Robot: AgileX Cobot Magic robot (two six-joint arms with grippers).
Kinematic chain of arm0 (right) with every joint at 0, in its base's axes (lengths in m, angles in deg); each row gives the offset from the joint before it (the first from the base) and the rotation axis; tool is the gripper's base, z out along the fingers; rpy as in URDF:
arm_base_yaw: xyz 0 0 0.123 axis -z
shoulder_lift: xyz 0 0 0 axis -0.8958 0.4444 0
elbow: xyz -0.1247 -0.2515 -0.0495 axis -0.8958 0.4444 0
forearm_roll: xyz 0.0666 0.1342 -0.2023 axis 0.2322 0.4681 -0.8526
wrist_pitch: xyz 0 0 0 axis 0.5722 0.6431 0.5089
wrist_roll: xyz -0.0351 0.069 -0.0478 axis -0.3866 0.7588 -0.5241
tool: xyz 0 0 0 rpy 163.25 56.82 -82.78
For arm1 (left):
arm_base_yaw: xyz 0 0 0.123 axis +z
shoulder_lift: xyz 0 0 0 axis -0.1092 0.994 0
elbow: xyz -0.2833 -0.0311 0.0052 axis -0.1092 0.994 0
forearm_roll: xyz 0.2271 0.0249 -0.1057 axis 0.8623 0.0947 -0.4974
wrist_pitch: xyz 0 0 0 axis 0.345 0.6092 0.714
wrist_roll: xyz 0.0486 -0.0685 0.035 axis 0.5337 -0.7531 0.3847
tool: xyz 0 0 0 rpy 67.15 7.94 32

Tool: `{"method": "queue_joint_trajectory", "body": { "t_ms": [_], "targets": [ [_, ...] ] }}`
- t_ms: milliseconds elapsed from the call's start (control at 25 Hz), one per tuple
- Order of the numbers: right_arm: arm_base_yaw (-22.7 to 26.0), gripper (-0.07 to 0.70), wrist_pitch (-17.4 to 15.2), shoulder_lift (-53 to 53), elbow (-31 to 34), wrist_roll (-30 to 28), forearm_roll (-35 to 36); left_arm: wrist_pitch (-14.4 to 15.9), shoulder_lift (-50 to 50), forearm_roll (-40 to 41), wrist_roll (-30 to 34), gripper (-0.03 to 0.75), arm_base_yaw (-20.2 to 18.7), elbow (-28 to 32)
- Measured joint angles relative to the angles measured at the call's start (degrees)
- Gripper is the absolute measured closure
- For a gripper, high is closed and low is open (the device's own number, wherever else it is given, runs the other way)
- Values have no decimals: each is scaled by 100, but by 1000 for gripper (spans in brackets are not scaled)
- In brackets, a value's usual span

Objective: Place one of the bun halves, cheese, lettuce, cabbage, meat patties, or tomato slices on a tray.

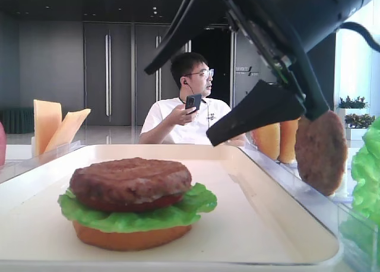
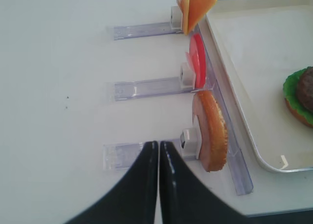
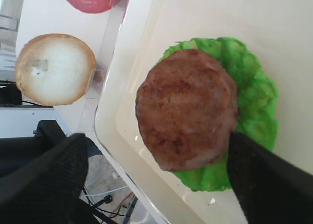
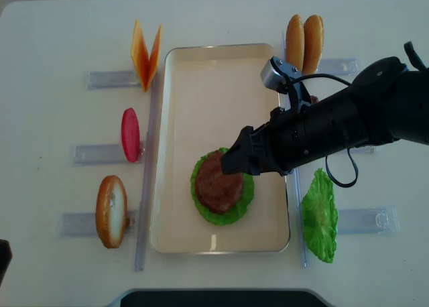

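One meat patty [image 3: 186, 109] lies flat on top of a lettuce leaf [image 3: 254, 101], which rests on a bun half [image 1: 130, 236] inside the tray [image 4: 201, 72], toward its near end in the overhead view. The right gripper [image 3: 156, 180] hangs directly above this stack with its fingers [image 3: 264, 185] spread wide to either side of the patty; the wrist view shows a gap between the left finger and the patty, so nothing is held. A second patty [image 1: 320, 152] stands on edge in a rack beside the tray's right rim. Outside the left rim, standing in clear racks, are the cheese slices [image 4: 146, 52], a tomato slice [image 4: 130, 134] and another bun half [image 4: 111, 210]. Two further bun pieces [image 4: 303, 40] stand beyond the right rim, and a second lettuce leaf [image 4: 319, 214] lies beside it. The left gripper [image 2: 157, 150] sits over bare table near the bun rack, its fingertips pressed together and empty.
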Motion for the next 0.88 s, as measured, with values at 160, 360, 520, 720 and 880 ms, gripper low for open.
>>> {"method": "queue_joint_trajectory", "body": {
  "t_ms": [160, 360, 520, 720, 880],
  "targets": [
    [0, 50, 2, -389, 0, 303, -393, 0, 0, 0, 0, 722, 0, 0],
    [0, 48, 96, -962, 0, 892, -1160, 0, 0, 0, 0, 722, 0, 0],
    [0, 48, 86, -1347, -156, 1911, -2464, 0, 0, 0, 0, 722, 0, 0],
    [0, 48, -265, -1561, -855, 3768, -4809, 0, 0, 0, 0, 722, 0, 0],
    [0, 48, -931, -1582, -1454, 4979, -6523, 0, 0, 0, 0, 722, 0, 0]
  ]
}}
